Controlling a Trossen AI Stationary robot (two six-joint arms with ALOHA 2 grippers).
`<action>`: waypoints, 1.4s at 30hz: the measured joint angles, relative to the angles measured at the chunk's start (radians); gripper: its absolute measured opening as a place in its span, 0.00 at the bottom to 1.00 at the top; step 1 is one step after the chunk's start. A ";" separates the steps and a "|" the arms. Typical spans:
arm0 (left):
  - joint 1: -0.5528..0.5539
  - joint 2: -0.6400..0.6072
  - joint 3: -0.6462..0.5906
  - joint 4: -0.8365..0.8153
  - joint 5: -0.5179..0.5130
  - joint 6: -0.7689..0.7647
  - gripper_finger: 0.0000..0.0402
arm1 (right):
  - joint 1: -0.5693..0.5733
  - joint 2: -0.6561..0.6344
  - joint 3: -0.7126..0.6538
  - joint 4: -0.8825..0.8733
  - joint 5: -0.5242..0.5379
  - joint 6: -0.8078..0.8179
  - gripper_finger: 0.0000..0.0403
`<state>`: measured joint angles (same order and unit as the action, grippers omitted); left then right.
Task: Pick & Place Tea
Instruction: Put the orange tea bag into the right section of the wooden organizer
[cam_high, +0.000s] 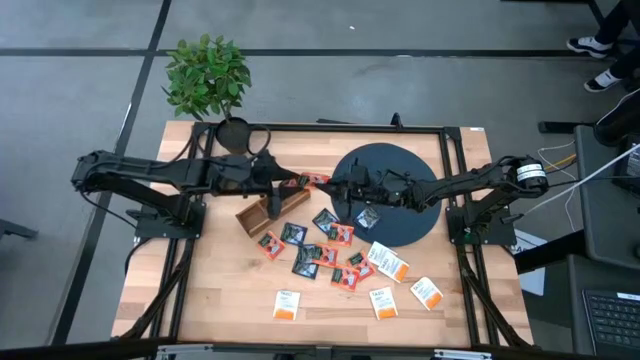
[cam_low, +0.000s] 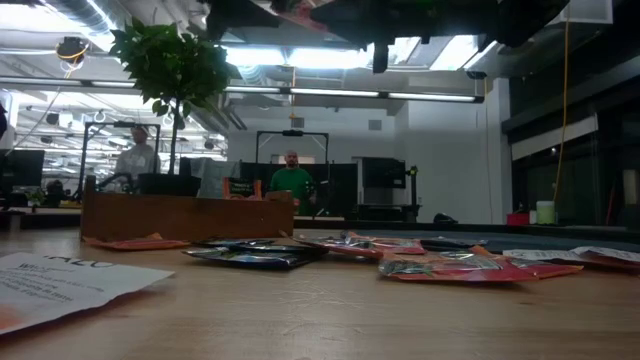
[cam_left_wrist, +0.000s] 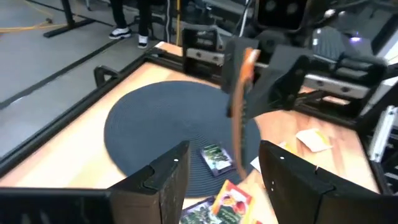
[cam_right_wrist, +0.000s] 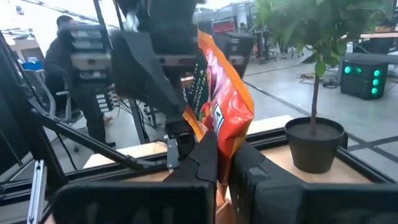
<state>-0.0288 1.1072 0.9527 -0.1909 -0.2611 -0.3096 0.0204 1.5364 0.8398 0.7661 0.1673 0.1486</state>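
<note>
The task looks to be in its early or middle part. On the bench (cam_high: 230, 300), the big dark round disc (cam_high: 410, 225) lies at about 3 o'clock from the middle, and only one dark sachet (cam_high: 367, 218) lies on it. The brown wooden box (cam_high: 262, 215) is at about 9 o'clock from the middle, and from above I cannot tell if any tea is already inside it. Most of the tea is not yet sorted: a loose cluster of dark and red-orange sachets (cam_high: 320, 250) lies near the middle, and four white sachets with an orange band (cam_high: 383, 302) are spread from 5 to 6 o'clock, near the front edge. One red-orange sachet (cam_right_wrist: 221, 106) is in the air well above the bench, at about 12 o'clock from the cluster. The right end effector (cam_high: 335, 188) is pinched narrow on it and holds it upright. The left end effector (cam_left_wrist: 224, 165) has its fingers wide apart just beside this sachet, without touching it, so I judge that a handover between the arms is in hand. About writing: the held sachet carries white letters on a dark green panel, but they are too blurred to read. In the low view the nearest white sachet (cam_low: 60, 280) shows faint grey print, also not readable. No brand can be named.
</note>
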 joint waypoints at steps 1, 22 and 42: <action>0.001 0.005 0.000 0.013 -0.002 0.008 0.46 | 0.000 0.000 0.000 0.000 0.000 0.000 0.05; 0.000 0.010 0.000 -0.018 0.008 0.107 0.01 | 0.000 0.000 0.000 -0.099 -0.003 0.004 0.18; 0.208 0.181 0.143 -0.493 0.211 -0.037 0.01 | -0.009 -0.045 0.000 -0.912 0.000 0.069 0.19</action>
<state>0.1790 1.2879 1.0953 -0.6839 -0.0506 -0.3465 0.0118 1.4918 0.8398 -0.1459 0.1669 0.2180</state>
